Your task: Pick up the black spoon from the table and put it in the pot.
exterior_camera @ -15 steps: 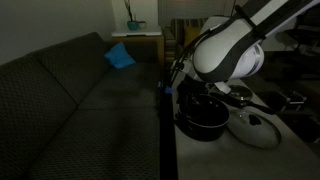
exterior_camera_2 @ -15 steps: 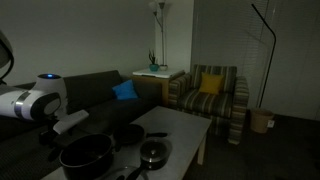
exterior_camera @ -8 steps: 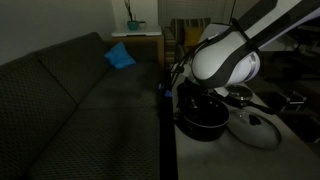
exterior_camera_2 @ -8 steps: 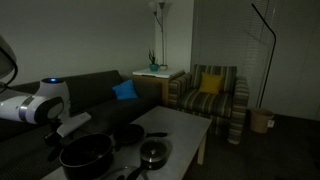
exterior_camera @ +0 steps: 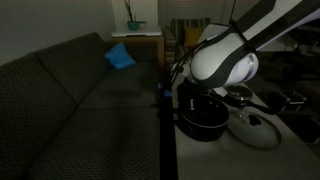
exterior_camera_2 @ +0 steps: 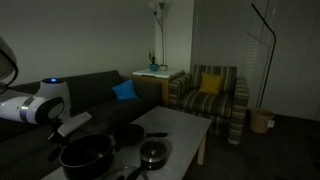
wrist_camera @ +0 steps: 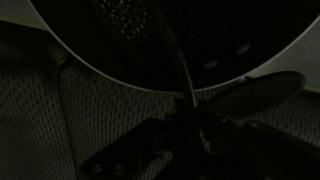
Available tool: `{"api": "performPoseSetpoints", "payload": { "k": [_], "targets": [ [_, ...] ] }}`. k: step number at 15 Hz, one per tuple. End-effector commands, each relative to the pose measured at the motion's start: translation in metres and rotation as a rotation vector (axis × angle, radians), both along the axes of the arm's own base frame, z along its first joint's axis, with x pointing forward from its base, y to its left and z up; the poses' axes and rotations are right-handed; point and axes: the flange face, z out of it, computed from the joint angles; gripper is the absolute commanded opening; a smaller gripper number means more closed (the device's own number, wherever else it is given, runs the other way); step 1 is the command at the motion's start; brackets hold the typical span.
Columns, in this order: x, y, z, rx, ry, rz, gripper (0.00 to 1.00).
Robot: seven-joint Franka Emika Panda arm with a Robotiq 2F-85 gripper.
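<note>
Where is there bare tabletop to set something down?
Bare: the table's far end, between the lid and the striped armchair. Crowded: the near end, where the big pot, the small pan and the lid sit close together.

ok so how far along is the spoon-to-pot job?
Done: the black spoon is off the table, apparently pinched in the gripper. In hand: wrist view shows its head over the pot opening. Left: release it and retract. Dim frames, so grip contact is hard to confirm.
</note>
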Motion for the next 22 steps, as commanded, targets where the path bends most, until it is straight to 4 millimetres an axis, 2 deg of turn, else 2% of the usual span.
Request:
{"api": "performPoseSetpoints", "payload": {
  "k": [1, 3, 11, 22],
  "targets": [
    [0.002, 0.002, 0.001, -0.005, -0.010, 0.028, 0.00],
    [0.002, 0.003, 0.003, -0.007, -0.015, 0.028, 0.03],
    [-0.001, 0.012, 0.011, -0.039, -0.019, 0.044, 0.03],
    [-0.006, 0.038, 0.065, -0.153, -0.116, 0.090, 0.03]
  ]
}}
